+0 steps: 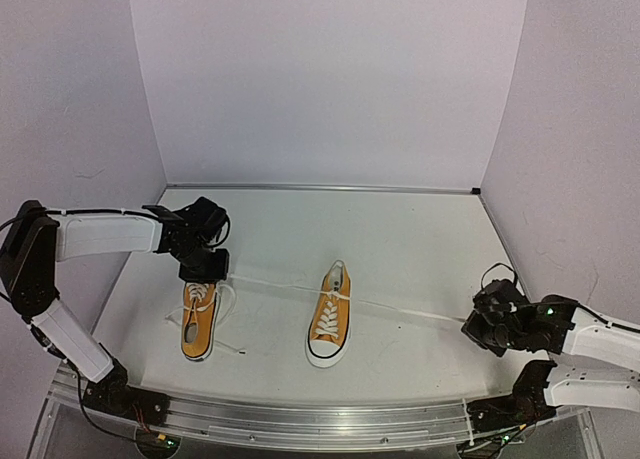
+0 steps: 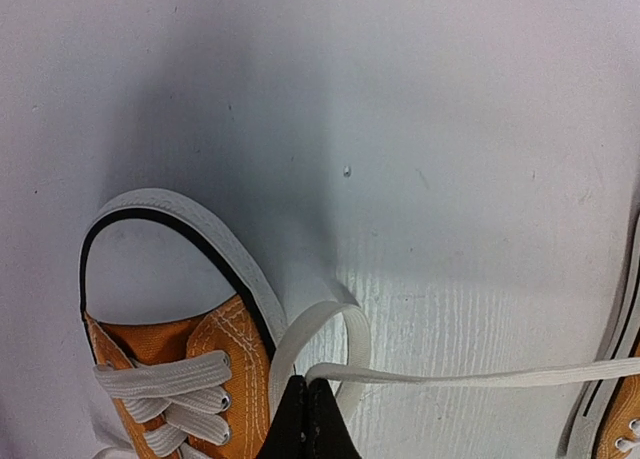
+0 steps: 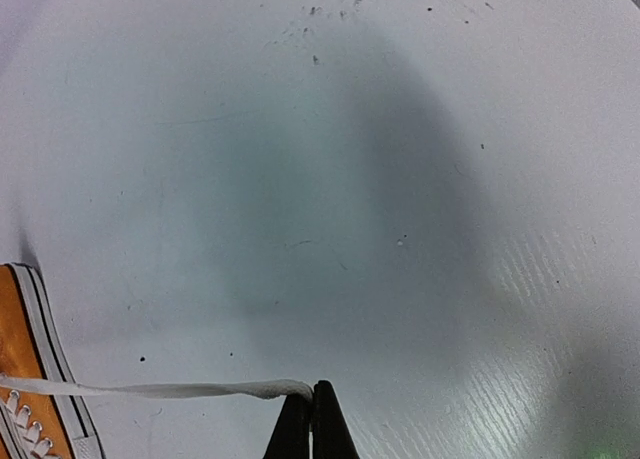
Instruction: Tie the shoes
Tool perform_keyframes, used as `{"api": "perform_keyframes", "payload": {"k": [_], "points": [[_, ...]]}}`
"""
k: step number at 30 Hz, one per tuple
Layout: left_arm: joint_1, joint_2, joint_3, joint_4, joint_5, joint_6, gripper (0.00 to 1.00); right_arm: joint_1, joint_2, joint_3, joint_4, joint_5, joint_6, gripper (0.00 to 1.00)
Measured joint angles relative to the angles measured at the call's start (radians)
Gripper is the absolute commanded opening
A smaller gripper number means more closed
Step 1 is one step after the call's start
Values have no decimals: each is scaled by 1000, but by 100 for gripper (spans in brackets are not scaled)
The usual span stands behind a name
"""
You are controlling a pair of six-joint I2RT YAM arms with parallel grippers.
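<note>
Two shoes lie on the tabletop (image 1: pixel 400 229), side by side and apart, in front of my bases. The left shoe (image 1: pixel 200 324) points its toe away from me. The right shoe (image 1: pixel 329 324) points its white toe cap toward me.

My left end effector (image 1: pixel 215 266) hangs over the toe of the left shoe. Its fingers are pressed together on the left strand (image 1: pixel 275 282) of the right shoe's lace. In the left wrist view the strand (image 2: pixel 470 377) runs straight from my closed tips (image 2: pixel 308 419) to the right shoe (image 2: pixel 625 409) at the frame's edge. A loose lace (image 2: pixel 345 324) of the left shoe curls on the tabletop just behind the tips, beside the toe cap (image 2: pixel 150 269).

My right end effector (image 1: pixel 478 331) sits low, well off to the right of the right shoe. It is pinching the right strand (image 1: pixel 410 313). In the right wrist view that strand (image 3: pixel 150 389) runs nearly straight from my closed tips (image 3: pixel 311 419) to the shoe (image 3: pixel 20 379) at lower left.

Seen from above, the two strands form one nearly straight line across the right shoe's eyelets.
</note>
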Motion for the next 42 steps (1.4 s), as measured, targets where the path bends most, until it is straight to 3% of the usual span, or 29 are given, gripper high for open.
{"api": "perform_keyframes", "payload": {"k": [14, 24, 30, 36, 42], "points": [[51, -2, -55, -2, -14, -36, 0, 0, -16, 14, -164, 116, 186, 0], [62, -43, -93, 7, 54, -5, 0, -1, 202, 98, -123, 153, 120, 0], [65, -74, -128, 43, 117, 20, 0, -10, 417, 154, 37, 136, 10, 0], [32, -97, -151, 105, 208, 48, 0, -16, 697, 207, 371, -70, -212, 0], [-1, -97, -152, 138, 238, 56, 0, -17, 1001, 448, 623, -309, -405, 0]]}}
